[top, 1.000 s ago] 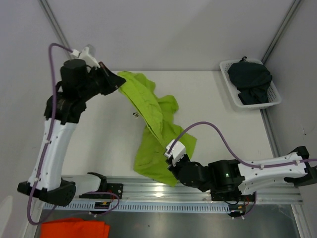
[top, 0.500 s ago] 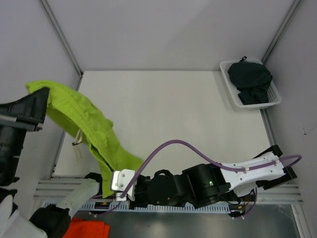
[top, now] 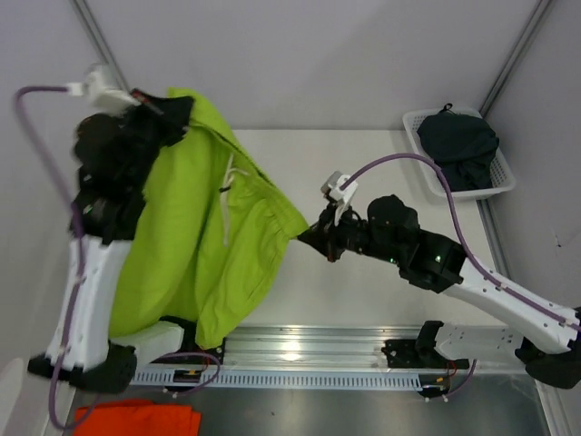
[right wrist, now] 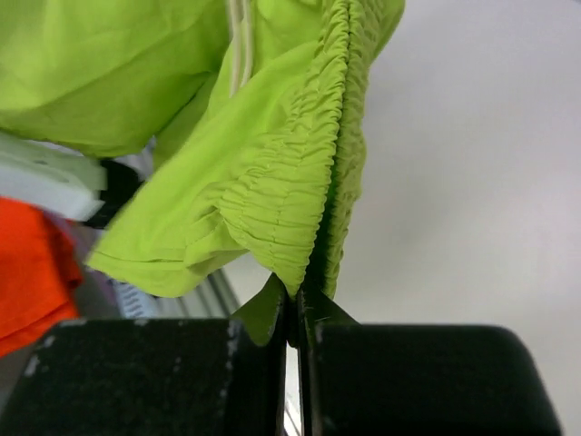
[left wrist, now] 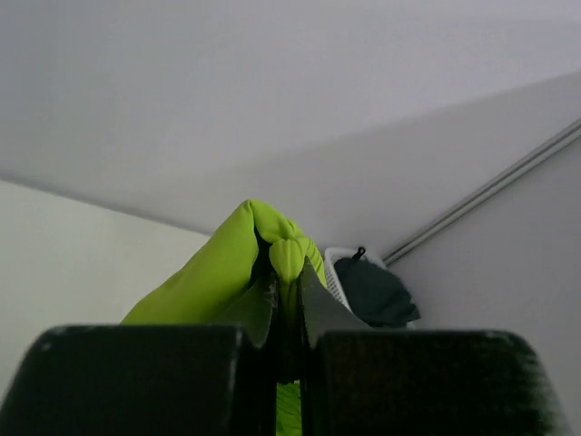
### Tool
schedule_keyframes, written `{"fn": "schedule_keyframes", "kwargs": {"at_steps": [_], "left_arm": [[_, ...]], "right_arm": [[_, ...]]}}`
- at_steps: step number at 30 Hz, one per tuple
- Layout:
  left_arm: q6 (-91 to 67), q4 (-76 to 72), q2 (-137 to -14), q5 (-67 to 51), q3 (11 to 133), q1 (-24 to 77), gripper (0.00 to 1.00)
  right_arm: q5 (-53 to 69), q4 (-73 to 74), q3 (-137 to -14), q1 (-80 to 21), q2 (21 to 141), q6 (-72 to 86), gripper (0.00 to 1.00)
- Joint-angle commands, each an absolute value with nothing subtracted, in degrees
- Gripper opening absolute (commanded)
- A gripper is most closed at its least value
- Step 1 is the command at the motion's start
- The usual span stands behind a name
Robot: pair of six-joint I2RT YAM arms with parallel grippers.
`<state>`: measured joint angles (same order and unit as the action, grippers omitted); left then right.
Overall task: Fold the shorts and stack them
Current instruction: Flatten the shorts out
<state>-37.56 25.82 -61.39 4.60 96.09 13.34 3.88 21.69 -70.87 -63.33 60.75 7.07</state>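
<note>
Over the table [top: 381, 173], seen from the top camera, I am holding the lime green shorts [top: 195, 245] up between both arms. My left gripper [top: 172, 107] is pinching one top corner high at the far left. My right gripper [top: 315, 238] is pinching the other corner lower, near the table's middle. The cloth is hanging spread out and covering the left part of the table, with a white drawstring [top: 227, 195] dangling down its front. Its lower edge is reaching down to the rail [top: 309, 350] at the near edge; whether it touches, I cannot tell. The dark shorts [top: 458, 145] are lying bunched in the white basket [top: 505, 184] at the far right corner. An orange cloth [top: 136, 420] is lying below the rail, near left.

From the left wrist, my fingers are pressing together on a folded ridge of green fabric [left wrist: 250, 254]. Basket and dark pair are showing behind it.

From the right wrist, my fingers are closing tight on the gathered waistband [right wrist: 290, 200], and the shorts are hanging off to the left. The orange cloth is blurring at the left edge.
</note>
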Motion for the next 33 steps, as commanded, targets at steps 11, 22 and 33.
{"fn": "schedule_keyframes", "kwargs": {"at_steps": [11, 22, 33], "left_arm": [[-45.1, -4.3, -115.8, -8.1, 109.5, 17.2, 0.04], [-33.5, 15.7, -115.8, -1.8, 123.6, 21.1, 0.99], [-29.5, 21.3, -86.2, -1.1, 86.9, 21.2, 0.99]], "right_arm": [[10.8, 16.6, -50.0, -14.2, 65.3, 19.4, 0.0], [8.5, 21.4, -41.1, -12.3, 61.0, 20.1, 0.25], [6.3, 28.7, -41.8, -16.5, 49.5, 22.8, 0.66]]}}
